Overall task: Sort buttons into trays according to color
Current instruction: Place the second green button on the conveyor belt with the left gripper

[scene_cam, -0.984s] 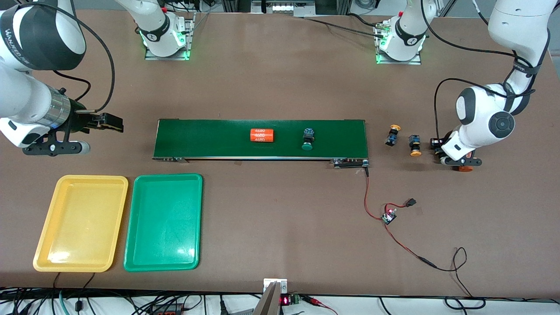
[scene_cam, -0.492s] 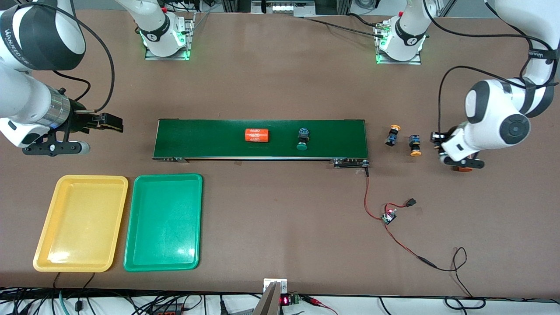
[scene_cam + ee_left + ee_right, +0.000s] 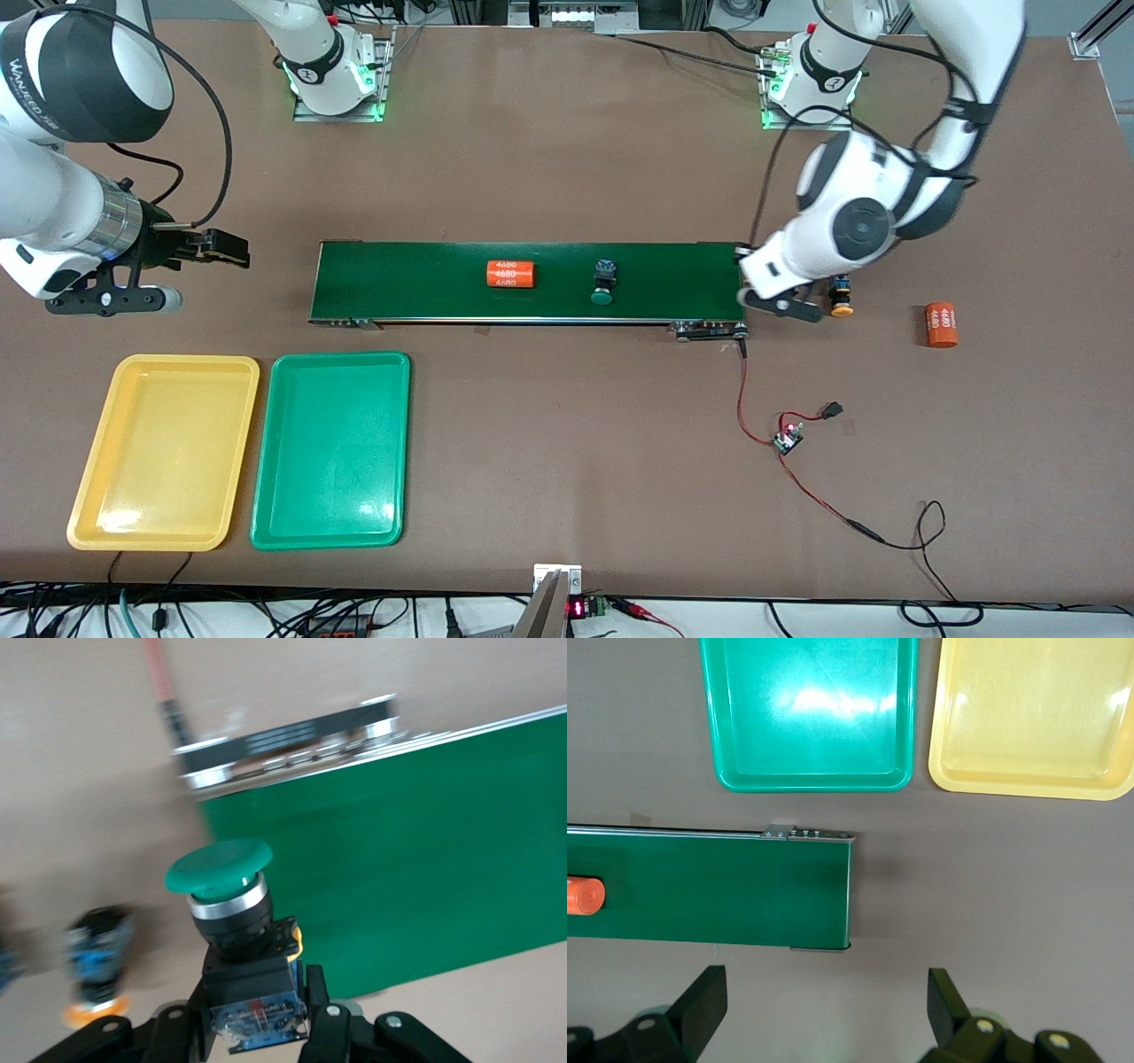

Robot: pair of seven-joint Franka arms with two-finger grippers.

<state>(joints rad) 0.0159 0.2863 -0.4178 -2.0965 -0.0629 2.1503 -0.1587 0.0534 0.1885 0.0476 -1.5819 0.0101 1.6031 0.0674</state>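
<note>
My left gripper (image 3: 781,304) is shut on a green-capped button (image 3: 232,904) and holds it over the table at the conveyor belt's (image 3: 532,282) end; the button is hidden in the front view. One yellow-capped button (image 3: 840,298) lies beside it on the table and also shows in the left wrist view (image 3: 96,967). The second one is hidden by the arm. Another green-capped button (image 3: 604,284) lies on the belt. My right gripper (image 3: 217,248) is open and empty, waiting off the belt's other end. The yellow tray (image 3: 164,450) and green tray (image 3: 332,448) lie side by side, nearer the camera than the belt.
An orange "4680" cylinder (image 3: 511,274) lies on the belt, another orange cylinder (image 3: 941,324) on the table toward the left arm's end. A red wire with a small board (image 3: 784,439) runs from the belt's end toward the camera.
The left arm has swung from beside the table's orange cylinder to the belt's end, uncovering that cylinder. The cylinder and green button on the belt have drifted toward the right arm's end.
</note>
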